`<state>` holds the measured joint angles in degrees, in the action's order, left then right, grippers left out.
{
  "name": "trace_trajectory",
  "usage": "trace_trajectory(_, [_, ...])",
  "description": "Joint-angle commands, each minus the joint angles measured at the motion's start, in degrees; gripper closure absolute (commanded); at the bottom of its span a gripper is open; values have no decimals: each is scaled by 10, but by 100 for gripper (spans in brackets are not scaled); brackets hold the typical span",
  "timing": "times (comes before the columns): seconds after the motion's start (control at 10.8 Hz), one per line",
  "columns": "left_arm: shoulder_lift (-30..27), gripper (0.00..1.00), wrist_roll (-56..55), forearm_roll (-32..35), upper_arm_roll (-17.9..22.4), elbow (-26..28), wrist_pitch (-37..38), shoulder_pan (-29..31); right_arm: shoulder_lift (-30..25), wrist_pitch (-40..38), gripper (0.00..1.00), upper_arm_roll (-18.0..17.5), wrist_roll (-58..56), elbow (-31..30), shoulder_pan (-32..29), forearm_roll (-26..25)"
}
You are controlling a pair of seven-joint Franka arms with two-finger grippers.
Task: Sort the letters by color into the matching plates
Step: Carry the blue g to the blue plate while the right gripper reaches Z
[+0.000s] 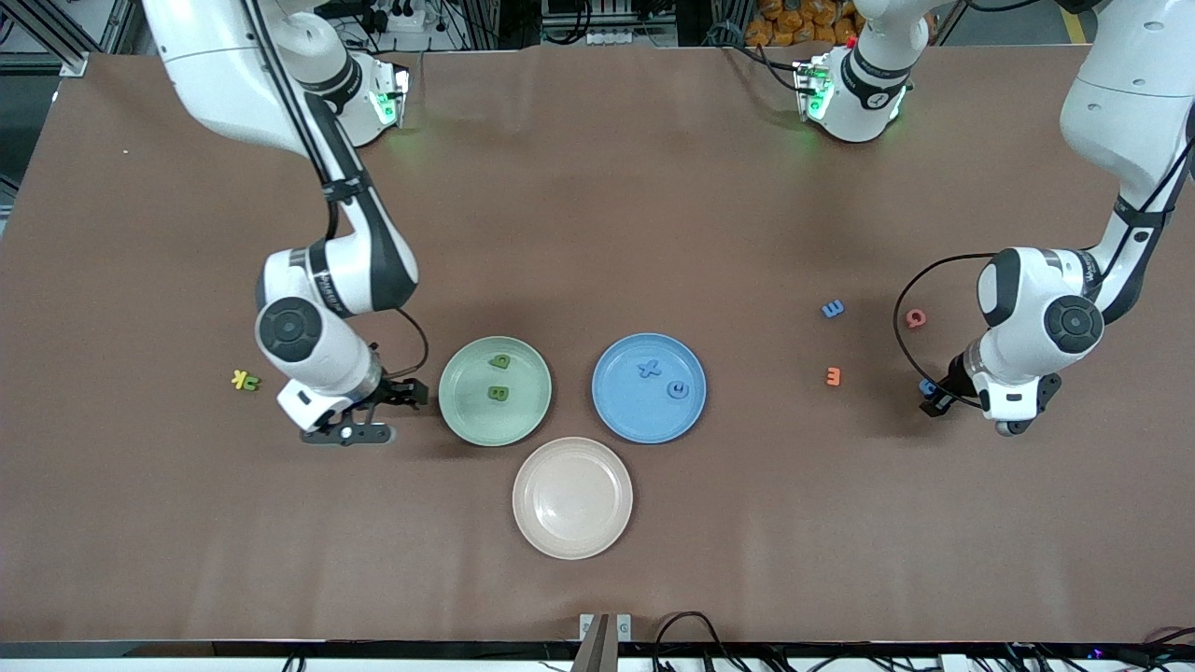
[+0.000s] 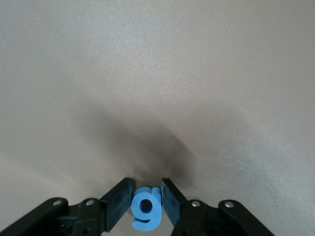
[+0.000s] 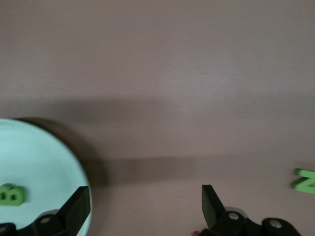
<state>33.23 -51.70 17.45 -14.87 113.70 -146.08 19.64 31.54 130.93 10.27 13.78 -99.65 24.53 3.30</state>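
Sorting stands part done. The pale green plate (image 1: 495, 390) holds two green letters: one (image 1: 502, 361) farther from the front camera, the other, a B (image 1: 499, 393), near the plate's middle. The blue plate (image 1: 649, 387), just beside it toward the left arm's end of the table, holds a blue X (image 1: 649, 369) and a second blue letter (image 1: 678, 390). The beige plate (image 1: 572, 497), nearer the front camera and between the two, holds nothing.

Loose letters on the brown table (image 1: 597, 233): a blue one (image 1: 833, 308), a red one (image 1: 916, 318) and an orange one (image 1: 834, 376), all toward the left arm's end; a yellow-and-green pair (image 1: 246, 380) toward the right arm's end.

The left gripper (image 2: 146, 204) is low at the table surface near the left arm's end, jaws closed on a blue g (image 2: 146, 209), which sits pinched between the two fingers (image 2: 118, 201). In the front view the same letter shows as a blue spot at the fingertips.

The right gripper (image 3: 145, 206) is well above bare table just beside the green plate's rim, on the side toward the right arm's end, jaws spread wide and holding nothing. Its wrist view shows the plate edge, the green B and part of a green letter (image 3: 305, 181) on the table.
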Motion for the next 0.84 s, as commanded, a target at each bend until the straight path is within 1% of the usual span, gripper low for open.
trace_trajectory(0.0, [-23,100,-19,22,-8,-9,34,0,-12,2,0,-9,-8,-15,-54,-7])
trace_trajectory(0.09, [-23,100,-19,22,-8,-10,35,-1,-17,4,0,-10,-9,-17,-76,-5])
trace_trajectory(0.19, [-23,100,-19,22,-10,-12,35,-1,-24,14,0,-10,-12,-33,-91,-5])
trace_trajectory(0.37, [-23,100,-22,20,-35,-19,36,-2,-47,102,0,-10,-65,-111,-119,0])
trace_trajectory(0.46, [-23,100,-24,20,-53,-21,41,-4,-54,125,0,-11,-76,-137,-128,0])
trace_trajectory(0.65, [-22,100,-46,18,-90,-32,68,-15,-65,127,0,-10,-83,-162,-138,0])
trace_trajectory(0.74, [-22,100,-68,19,-94,-37,76,-41,-67,129,0,-11,-93,-172,-145,0])
